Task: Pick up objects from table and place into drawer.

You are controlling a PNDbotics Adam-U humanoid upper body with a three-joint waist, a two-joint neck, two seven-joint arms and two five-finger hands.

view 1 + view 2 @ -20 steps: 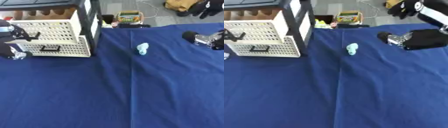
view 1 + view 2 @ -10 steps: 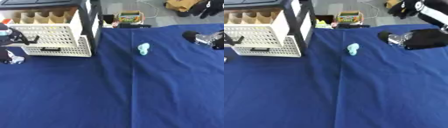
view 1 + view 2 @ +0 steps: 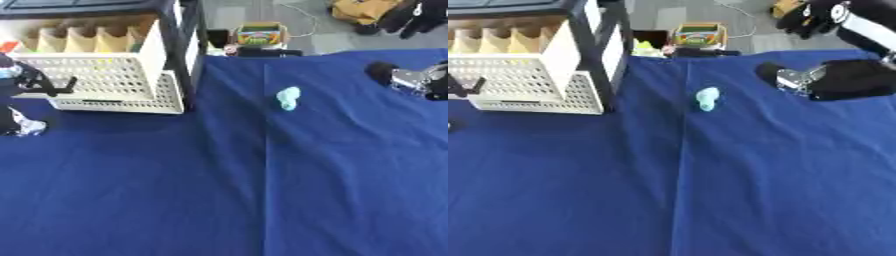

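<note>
L eye view: the white perforated drawer (image 3: 101,85) now sits about where it did 1 s ago, and so does the whole cloth, so prob. neither the head nor the drawer has moved; the left hand (image 3: 26,82) is what has really shifted, having dropped away from the drawer's handle side to the view's left edge, fingers spread and holding nothing as far as I can tell, tho it's blurred; a small pale bit (image 3: 31,127) lies on the cloth just below it; the light-blue object (image 3: 288,98) lies alone on the blue tablecloth (image 3: 262,190), well apart from both hands, same spot on the cloth as before; so drawer looks open and ready, object not yet picked up, task barely begun.

R eye view: the left hand is nearly cut off here; only a dark sliver at the left edge; but the right hand (image 3: 833,80) shows far better than in the L view; it is held above the cloth at the right, near the object but not touching it; whether its fingers are open I can't tell; behind the table a coloured box (image 3: 699,35) on the floor shows in both.
</note>
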